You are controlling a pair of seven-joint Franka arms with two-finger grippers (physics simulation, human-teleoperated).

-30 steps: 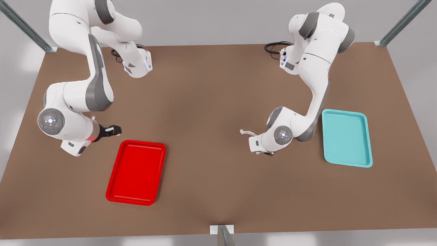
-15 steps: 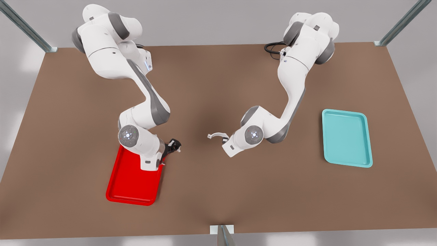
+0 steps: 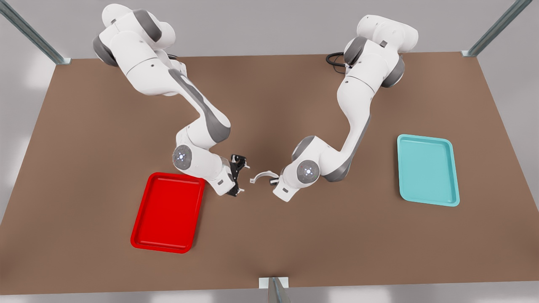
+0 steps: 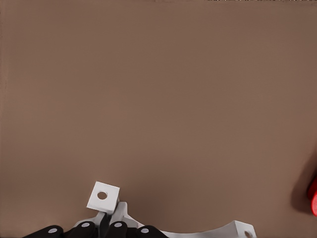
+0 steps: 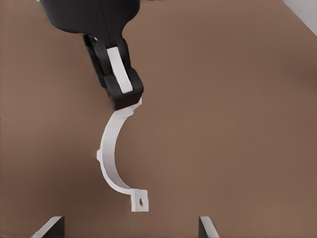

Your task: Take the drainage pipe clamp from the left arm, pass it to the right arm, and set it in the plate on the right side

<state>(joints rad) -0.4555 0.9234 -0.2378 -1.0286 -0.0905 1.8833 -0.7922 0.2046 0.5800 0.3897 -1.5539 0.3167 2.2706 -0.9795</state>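
Two white jointed arms with grey joint sections reach over one matte brown table [image 3: 269, 252], meeting near its middle. Two shallow rectangular trays with rounded corners and raised rims lie on it: one bright red plate [image 3: 168, 212] toward the front view's left and one teal tray [image 3: 428, 170] toward the front view's right, well apart from each other.

There is one drainage pipe clamp [image 3: 262, 176], a thin smooth white half-ring strip with a short out-turned tab at each end, each tab pierced by a round hole. The left gripper [image 3: 274, 180], on the arm at the front view's right, pinches one end of the clamp between its black fingers; in the left wrist view the square holed tab stands just above the closed fingertips of that gripper [image 4: 106, 225] and the clamp [image 4: 198, 232] curves off along the frame's edge.

The right gripper [image 3: 238, 176], on the arm at the front view's left, faces the clamp's free end with its fingers spread wide, near it but apart. From the right wrist view the clamp [image 5: 113, 158] hangs in an arc from the left gripper [image 5: 121, 91], above the bare table [image 5: 223, 124], between the right gripper's two fingertips [image 5: 49, 227] at the frame's edge.

No writing or label can be read on anything
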